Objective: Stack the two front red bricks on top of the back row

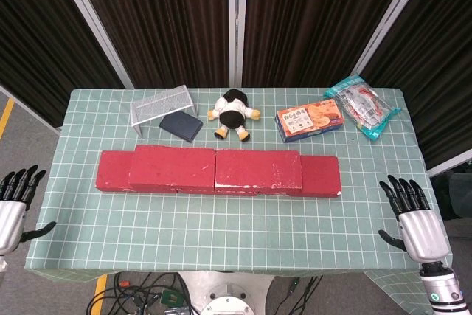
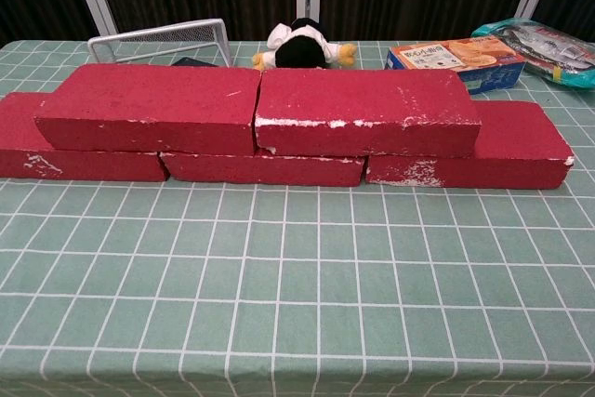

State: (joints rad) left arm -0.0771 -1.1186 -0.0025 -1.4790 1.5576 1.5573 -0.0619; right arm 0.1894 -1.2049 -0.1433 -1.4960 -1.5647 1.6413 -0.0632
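Two red bricks, the left upper brick [image 2: 149, 107] and the right upper brick [image 2: 364, 110], lie end to end on top of a bottom row of three bricks [image 2: 260, 167] across the middle of the green checked tabletop [image 1: 221, 226], each upper brick bridging a joint in the row beneath. Both robot hands are well apart from the stack, the left one off the tabletop's left edge and the right one just inside its right edge. The left robot hand [image 1: 13, 208] hangs beside the near left corner, empty, palm turned away from the camera, fingers straight and spread pointing toward the back, thumb stuck out toward the tabletop. The right robot hand [image 1: 417, 219] sits beside the near right corner in a mirror pose, holding nothing, fingers fanned apart and pointing away from the robot, thumb angled inward. Neither hand shows in the chest view, where the bricks fill the frame with white scuffs along their front edges. Behind the stack, along the back of the tabletop, lie a wire rack [image 1: 164, 105] tipped on its side with a dark pouch [image 1: 181, 125] just beside it, a small plush penguin [image 1: 234, 113], an orange biscuit box [image 1: 310, 119] and a clear snack bag [image 1: 363, 105] near the far right corner.
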